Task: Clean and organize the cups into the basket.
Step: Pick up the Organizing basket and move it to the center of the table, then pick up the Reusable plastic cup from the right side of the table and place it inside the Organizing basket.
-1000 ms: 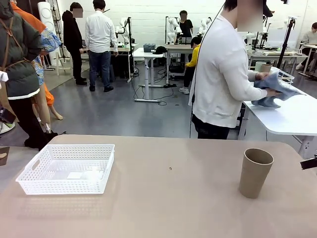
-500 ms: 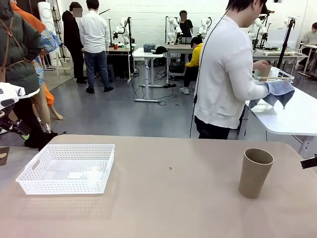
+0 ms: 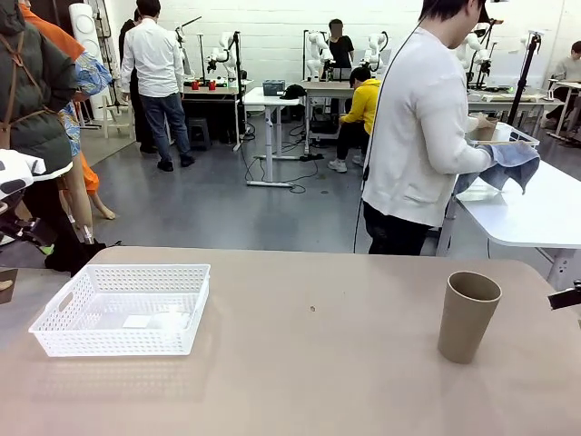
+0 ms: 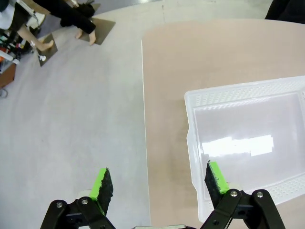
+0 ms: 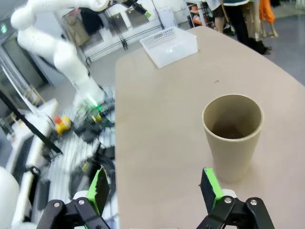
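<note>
One tan-brown cup (image 3: 467, 316) stands upright and empty on the right of the beige table. In the right wrist view the cup (image 5: 232, 136) rises just beyond my right gripper (image 5: 155, 187), whose green-padded fingers are open and hold nothing. The white lattice basket (image 3: 54, 320) sits at the table's left. My left gripper (image 4: 158, 181) hangs open above the table's left edge, with the basket's rim (image 4: 190, 124) just past its right finger. At a side table the person holds a blue cloth (image 3: 510, 162) and another tan cup (image 3: 487, 127).
A white link of my left arm (image 3: 16, 173) shows at the left edge, and a black bit of the right gripper (image 3: 567, 297) at the right edge. The person's white side table (image 3: 536, 213) carries a white wire basket (image 3: 519, 138). Bare tabletop lies between basket and cup.
My left arm's white link has come into the front view at the left edge. The person still holds the cloth and cup near the wire basket. The cup and basket on my table have not moved.
</note>
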You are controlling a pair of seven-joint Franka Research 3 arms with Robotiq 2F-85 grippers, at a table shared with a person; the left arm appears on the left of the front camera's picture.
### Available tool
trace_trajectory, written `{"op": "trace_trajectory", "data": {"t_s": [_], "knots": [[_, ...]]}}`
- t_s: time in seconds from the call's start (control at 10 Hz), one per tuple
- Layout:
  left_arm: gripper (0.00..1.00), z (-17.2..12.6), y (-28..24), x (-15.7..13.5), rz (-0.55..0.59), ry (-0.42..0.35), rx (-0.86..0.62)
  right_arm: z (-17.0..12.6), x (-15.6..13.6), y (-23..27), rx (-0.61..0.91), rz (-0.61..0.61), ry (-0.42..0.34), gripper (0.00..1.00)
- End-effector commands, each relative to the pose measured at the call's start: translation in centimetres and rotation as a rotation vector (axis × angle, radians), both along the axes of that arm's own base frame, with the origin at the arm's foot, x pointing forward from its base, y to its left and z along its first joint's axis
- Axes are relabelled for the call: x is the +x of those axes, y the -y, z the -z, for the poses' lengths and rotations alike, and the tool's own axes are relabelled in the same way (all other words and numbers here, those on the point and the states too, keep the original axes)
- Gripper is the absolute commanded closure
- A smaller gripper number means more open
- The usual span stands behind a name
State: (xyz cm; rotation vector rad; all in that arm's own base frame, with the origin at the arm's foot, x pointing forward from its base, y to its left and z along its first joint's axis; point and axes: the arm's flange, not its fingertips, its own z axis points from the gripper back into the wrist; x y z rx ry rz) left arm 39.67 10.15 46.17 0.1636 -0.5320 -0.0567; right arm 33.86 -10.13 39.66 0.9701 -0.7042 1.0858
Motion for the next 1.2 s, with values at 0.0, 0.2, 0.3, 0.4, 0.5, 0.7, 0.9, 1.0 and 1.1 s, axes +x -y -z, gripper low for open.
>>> {"op": "trace_trajectory", "data": {"t_s": [0.0,0.2,0.3,0.4,0.5,0.7,0.9,1.0,1.1], "knots": [[0.0,-3.0,-0.1,-1.6,-0.018,-0.055,-0.092,1.9,1.5,-1.1,-0.057,-0.053,0.181,0.0],[0.0,-4.5,0.3,-2.7,-0.03,-0.084,-0.071,3.3,2.1,-0.9,-0.064,-0.062,0.223,0.0],[0.0,-4.7,0.7,-2.7,-0.039,-0.128,-0.056,3.8,2.3,-0.9,-0.066,-0.06,0.255,0.0],[0.0,-4.1,1.5,-2.3,-0.053,-0.172,-0.017,4.3,2.6,-0.9,-0.058,-0.066,0.278,0.0],[0.0,-3.5,2.2,-1.6,-0.065,-0.2,0.012,4.8,2.9,-1.0,-0.05,-0.084,0.298,0.0],[0.0,-2.3,2.8,0.0,-0.075,-0.254,0.023,6.3,3.7,-1.7,-0.062,-0.124,0.343,0.0],[0.0,-1.6,2.8,1.2,-0.132,-0.27,-0.005,7.6,4.5,-2.6,-0.076,-0.154,0.341,0.0],[0.0,-1.6,2.5,1.6,-0.162,-0.252,-0.026,8.4,4.8,-3.1,-0.094,-0.178,0.34,0.0],[0.0,-1.1,2.9,0.2,-0.078,-0.253,-0.007,9.3,5.2,-3.5,-0.112,-0.189,0.34,0.0]]}}
